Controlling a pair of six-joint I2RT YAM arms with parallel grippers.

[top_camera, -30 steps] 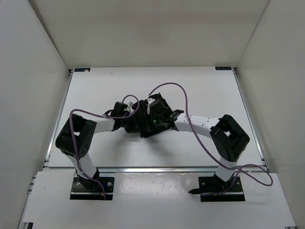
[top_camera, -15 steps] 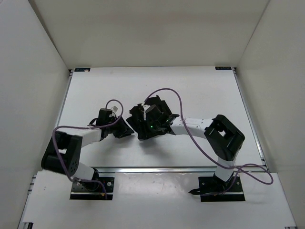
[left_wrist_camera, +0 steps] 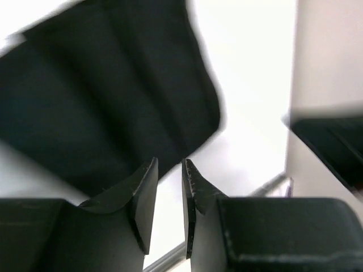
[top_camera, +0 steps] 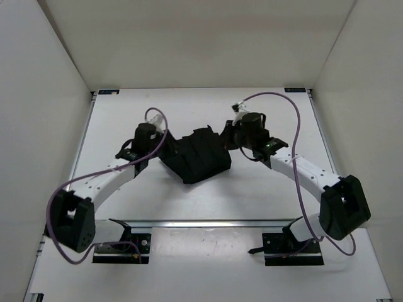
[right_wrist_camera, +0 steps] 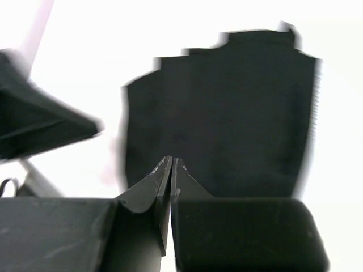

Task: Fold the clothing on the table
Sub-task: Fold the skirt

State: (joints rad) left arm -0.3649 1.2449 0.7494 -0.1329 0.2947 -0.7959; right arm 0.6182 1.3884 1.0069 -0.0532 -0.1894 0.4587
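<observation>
A white table (top_camera: 277,189) fills the floor of a plain white-walled booth (top_camera: 189,44), with a thin metal rail (top_camera: 208,222) along its near edge. Everything below is placed from the clothing (top_camera: 198,156), a black garment lying in a compact, creased heap about mid-table.

Nearest, on the near side of the clothing and beyond the rail, the two arm bases sit bolted down, one to its left (top_camera: 119,245) and one to its right (top_camera: 293,248). From them the white arms reach up past the rail, the left arm (top_camera: 101,182) left of the clothing and the right arm (top_camera: 302,173) right of it, each trailing a purple cable (top_camera: 277,97).

The left gripper (left_wrist_camera: 169,170) is at the clothing's left edge. In its wrist view the jaws stand slightly parted, with white table showing through the narrow gap and no cloth between them. The fabric lies just beyond the tips, blurred, with long dark creases.

The right gripper (right_wrist_camera: 171,162) is at the clothing's upper right edge. Its jaws are pressed together with nothing seen between them. The cloth spreads out past the tips, and whether the tips touch it cannot be told.

The clothing's lowest corner points toward the near rail. Its broader, rumpled part lies toward the far side, between the two wrists.

Farther on there is bare tabletop, then the back wall.
</observation>
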